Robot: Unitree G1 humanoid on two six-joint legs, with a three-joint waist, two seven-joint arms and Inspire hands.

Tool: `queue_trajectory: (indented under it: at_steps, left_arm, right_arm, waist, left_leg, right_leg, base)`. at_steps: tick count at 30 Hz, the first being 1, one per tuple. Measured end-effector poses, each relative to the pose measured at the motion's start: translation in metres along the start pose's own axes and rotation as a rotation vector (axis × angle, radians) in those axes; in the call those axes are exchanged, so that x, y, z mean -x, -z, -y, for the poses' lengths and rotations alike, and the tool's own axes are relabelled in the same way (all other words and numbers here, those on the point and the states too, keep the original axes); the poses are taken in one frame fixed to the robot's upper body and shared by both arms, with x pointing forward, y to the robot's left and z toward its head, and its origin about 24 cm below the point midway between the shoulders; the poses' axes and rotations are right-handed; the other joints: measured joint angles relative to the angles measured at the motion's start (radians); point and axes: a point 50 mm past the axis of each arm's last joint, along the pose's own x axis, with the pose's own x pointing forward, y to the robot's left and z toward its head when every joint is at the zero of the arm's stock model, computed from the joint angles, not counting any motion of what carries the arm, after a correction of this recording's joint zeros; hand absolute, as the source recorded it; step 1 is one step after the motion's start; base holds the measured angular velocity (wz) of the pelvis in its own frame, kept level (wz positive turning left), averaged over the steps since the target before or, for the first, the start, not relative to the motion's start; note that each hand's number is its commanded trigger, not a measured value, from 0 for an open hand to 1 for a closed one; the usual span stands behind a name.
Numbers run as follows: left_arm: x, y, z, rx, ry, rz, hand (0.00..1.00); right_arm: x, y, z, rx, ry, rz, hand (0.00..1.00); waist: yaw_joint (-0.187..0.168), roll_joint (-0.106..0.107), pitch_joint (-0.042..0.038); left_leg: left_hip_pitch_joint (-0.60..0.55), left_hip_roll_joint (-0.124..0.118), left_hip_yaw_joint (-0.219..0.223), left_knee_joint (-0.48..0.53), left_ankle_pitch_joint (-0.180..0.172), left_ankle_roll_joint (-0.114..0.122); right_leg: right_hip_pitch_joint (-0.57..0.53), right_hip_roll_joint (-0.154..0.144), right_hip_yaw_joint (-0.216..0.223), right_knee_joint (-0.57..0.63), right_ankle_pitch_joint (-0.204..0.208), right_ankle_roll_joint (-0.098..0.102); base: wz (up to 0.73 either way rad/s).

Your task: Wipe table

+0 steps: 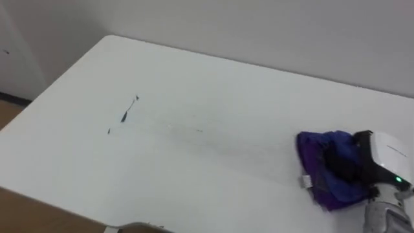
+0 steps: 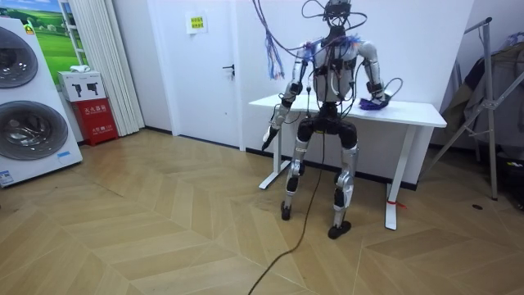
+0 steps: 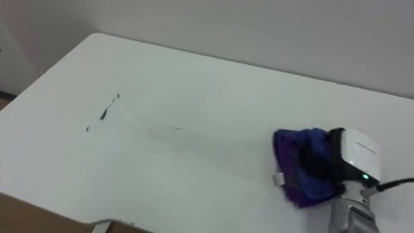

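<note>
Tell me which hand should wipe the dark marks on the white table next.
Right. The right hand rests on the crumpled purple cloth on the white table; the left hand hangs below the tabletop.

Right hand (image 3: 331, 163) planted on the purple cloth (image 3: 292, 155) near the white table's (image 3: 194, 77) right end, dark marks (image 3: 103, 115) (thin, smeary) well apart at far left.

Eyes look down on table (image 1: 213, 84); room view sees it afar
</note>
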Motion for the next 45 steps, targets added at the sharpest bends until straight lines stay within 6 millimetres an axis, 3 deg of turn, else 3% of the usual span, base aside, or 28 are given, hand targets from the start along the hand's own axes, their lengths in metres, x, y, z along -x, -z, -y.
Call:
queue_trajectory:
  at_steps: [3, 5, 7, 8, 10, 13, 17, 18, 20, 22, 25, 28, 32, 34, 35, 37, 40, 43, 45]
  left_arm:
    - [0.0, -0.003, 0.01, 0.013, 0.018, 0.005, 0.0]
    - [-0.001, -0.008, 0.014, 0.014, 0.029, 0.016, 0.0]
    - [-0.003, -0.022, 0.019, 0.036, 0.027, 0.037, 0.0]
    - [-0.004, -0.027, 0.02, 0.037, 0.023, 0.045, 0.0]
    - [-0.007, -0.049, 0.023, 0.043, 0.014, 0.097, 0.0]
    - [-0.005, -0.076, 0.03, 0.072, 0.035, 0.188, 0.0]
    - [-0.002, -0.073, 0.029, 0.076, 0.036, 0.2, 0.0]
    - [-0.002, -0.063, 0.025, 0.091, 0.028, 0.175, 0.0]
    - [-0.002, -0.047, 0.016, 0.121, 0.0, 0.129, 0.0]
    - [-0.001, -0.026, 0.0, 0.122, -0.048, 0.078, 0.0]
    - [0.002, -0.012, -0.008, 0.087, -0.068, 0.049, 0.0]
    - [0.001, -0.016, -0.006, 0.092, -0.06, 0.061, 0.0]
    - [-0.002, -0.041, 0.003, 0.096, -0.042, 0.127, 0.0]
    - [-0.003, -0.059, 0.016, 0.103, -0.028, 0.168, 0.0]
    - [-0.003, -0.062, 0.019, 0.104, -0.02, 0.177, 0.0]
    - [-0.001, -0.078, 0.034, 0.102, 0.023, 0.218, 0.0]
    - [0.0, -0.081, 0.037, 0.101, 0.036, 0.225, 0.0]
    - [-0.001, -0.062, 0.025, 0.101, 0.014, 0.174, 0.0]
    - [0.001, -0.039, 0.016, 0.084, -0.007, 0.114, 0.0]
  right_arm:
    - [-0.009, -0.015, 0.001, -0.003, 0.009, 0.008, 1.0]
    - [-0.015, -0.033, 0.001, 0.006, 0.003, 0.031, 1.0]
    - [-0.022, -0.076, 0.002, 0.042, -0.017, 0.158, 1.0]
    - [-0.022, -0.088, 0.0, 0.049, -0.026, 0.197, 1.0]
    - [-0.016, -0.133, -0.009, 0.032, -0.085, 0.331, 1.0]
    - [-0.01, -0.155, -0.015, 0.035, -0.135, 0.407, 1.0]
    - [-0.009, -0.142, -0.014, 0.038, -0.124, 0.39, 1.0]
    - [-0.006, -0.131, -0.019, 0.033, -0.125, 0.374, 1.0]
    - [-0.001, -0.11, -0.023, 0.014, -0.104, 0.329, 1.0]
    - [0.01, -0.073, -0.027, -0.013, -0.064, 0.227, 1.0]
    - [0.019, -0.031, -0.025, -0.019, -0.023, 0.1, 1.0]
    - [0.017, -0.013, -0.023, -0.047, -0.012, 0.024, 1.0]
    - [0.005, -0.03, -0.023, -0.052, -0.047, 0.027, 1.0]
    - [-0.008, -0.056, -0.017, -0.004, -0.081, 0.087, 1.0]
    - [-0.01, -0.065, -0.016, 0.011, -0.091, 0.117, 1.0]
    - [-0.015, -0.103, -0.017, 0.043, -0.139, 0.238, 1.0]
    - [-0.018, -0.138, -0.013, 0.069, -0.145, 0.351, 1.0]
    - [-0.02, -0.134, -0.013, 0.105, -0.15, 0.356, 1.0]
    - [-0.017, -0.115, -0.02, 0.084, -0.165, 0.311, 1.0]
  waist:
    - [0.06, 0.033, 0.0]
    - [0.091, 0.04, -0.0022]
    - [0.111, 0.033, -0.0041]
    - [0.111, 0.027, -0.0017]
    - [0.106, 0.007, 0.0088]
    - [0.111, -0.015, 0.0054]
    - [0.1, -0.016, 0.0033]
    - [0.081, -0.013, 0.0066]
    - [0.055, -0.016, 0.0054]
    - [0.019, -0.026, 0.0023]
    - [-0.004, -0.03, 0.0024]
    - [-0.003, -0.024, -0.0011]
    - [0.014, -0.018, -0.0029]
    - [0.045, -0.018, -0.0031]
    - [0.05, -0.018, -0.0027]
    - [0.084, -0.02, -0.001]
    - [0.107, -0.029, 0.0038]
    - [0.122, -0.036, 0.0048]
    - [0.097, -0.033, 0.0063]
  left_leg:
    - [0.065, -0.009, 0.003, -0.054, -0.003, -0.001]
    - [0.08, -0.011, 0.009, -0.094, -0.005, -0.005]
    - [0.07, -0.012, 0.008, -0.125, -0.001, -0.017]
    - [0.064, -0.013, 0.007, -0.129, 0.0, -0.019]
    - [0.051, -0.014, 0.006, -0.129, 0.0, -0.018]
    - [0.043, -0.019, -0.009, -0.132, 0.001, -0.018]
    - [0.05, -0.027, -0.024, -0.138, 0.001, -0.015]
    - [0.059, -0.027, -0.031, -0.139, 0.001, -0.015]
    - [0.071, -0.032, -0.038, -0.14, 0.001, -0.015]
    - [0.081, -0.035, -0.054, -0.14, 0.0, -0.014]
    - [0.093, -0.037, -0.063, -0.138, -0.002, -0.011]
    - [0.096, -0.038, -0.064, -0.132, -0.002, -0.01]
    - [0.092, -0.038, -0.079, -0.131, -0.002, -0.01]
    - [0.085, -0.037, -0.083, -0.139, -0.002, -0.009]
    - [0.08, -0.037, -0.084, -0.139, -0.001, -0.009]
    - [0.076, -0.037, -0.083, -0.139, 0.0, -0.007]
    - [0.068, -0.038, -0.091, -0.145, -0.001, -0.008]
    - [0.063, -0.038, -0.11, -0.146, -0.001, -0.007]
    - [0.069, -0.039, -0.129, -0.146, -0.001, -0.006]
  right_leg:
    - [-0.026, 0.008, 0.104, -0.002, 0.013, -0.001]
    - [-0.067, 0.018, 0.156, 0.001, 0.029, -0.002]
    - [-0.125, 0.032, 0.207, 0.001, 0.061, -0.008]
    - [-0.134, 0.034, 0.214, -0.002, 0.066, -0.007]
    - [-0.147, 0.036, 0.222, -0.012, 0.078, -0.008]
    - [-0.14, 0.036, 0.22, -0.024, 0.079, -0.005]
    - [-0.124, 0.033, 0.216, -0.031, 0.08, -0.002]
    - [-0.107, 0.032, 0.198, -0.037, 0.079, -0.002]
    - [-0.076, 0.027, 0.174, -0.05, 0.077, 0.002]
    - [-0.028, 0.027, 0.134, -0.083, 0.077, 0.01]
    - [0.0, 0.027, 0.123, -0.097, 0.078, 0.013]
    - [0.003, 0.027, 0.128, -0.093, 0.078, 0.013]
    - [-0.013, 0.034, 0.154, -0.088, 0.079, 0.012]
    - [-0.062, 0.042, 0.202, -0.057, 0.09, -0.005]
    - [-0.065, 0.044, 0.207, -0.054, 0.094, -0.008]
    - [-0.086, 0.047, 0.222, -0.05, 0.104, -0.012]
    - [-0.096, 0.05, 0.221, -0.062, 0.105, -0.009]
    - [-0.092, 0.052, 0.213, -0.065, 0.104, -0.007]
    - [-0.069, 0.051, 0.184, -0.073, 0.104, -0.007]
  base:
    - [-0.84]
    - [-0.87]
    - [-0.66]
    - [-0.34]
    - [-0.09]
    - [0.14]
    - [0.14]
    - [0.18]
    - [0.29]
    - [0.42]
    - [0.18]
    - [0.0]
    - [-0.14]
    - [-0.55]
    - [-0.41]
    - [-0.23]
    - [0.02]
    - [0.19]
    - [0.26]
